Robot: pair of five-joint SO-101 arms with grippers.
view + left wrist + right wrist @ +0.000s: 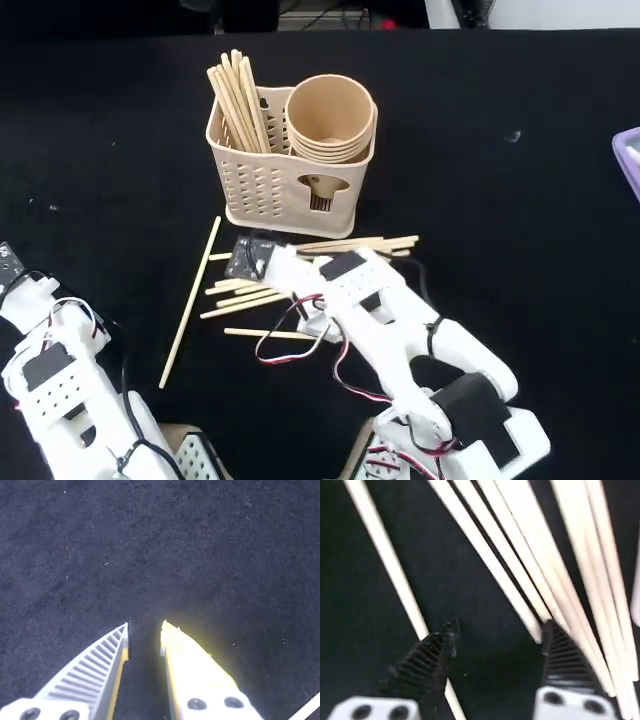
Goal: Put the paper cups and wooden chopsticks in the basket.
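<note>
The beige slotted basket (pixel 262 185) stands at the back middle of the black table. It holds a stack of paper cups (pixel 330 115) and a bundle of wooden chopsticks (pixel 238 100). Several loose chopsticks (pixel 245 295) lie in front of it, one long one (pixel 190 303) lies slanted to the left, and more (pixel 370 243) lie behind my right arm (pixel 360 290). My right gripper (pixel 500 630) is open just above the loose chopsticks (pixel 520 575), with one stick (pixel 385 565) beside its other finger. My left gripper (pixel 145 630) hangs slightly open over bare cloth, holding nothing.
My left arm (pixel 50 370) sits at the near left corner. A purple object (pixel 628 160) pokes in at the right edge. Black cloth (pixel 520 250) covers the table, with room to the right of the basket.
</note>
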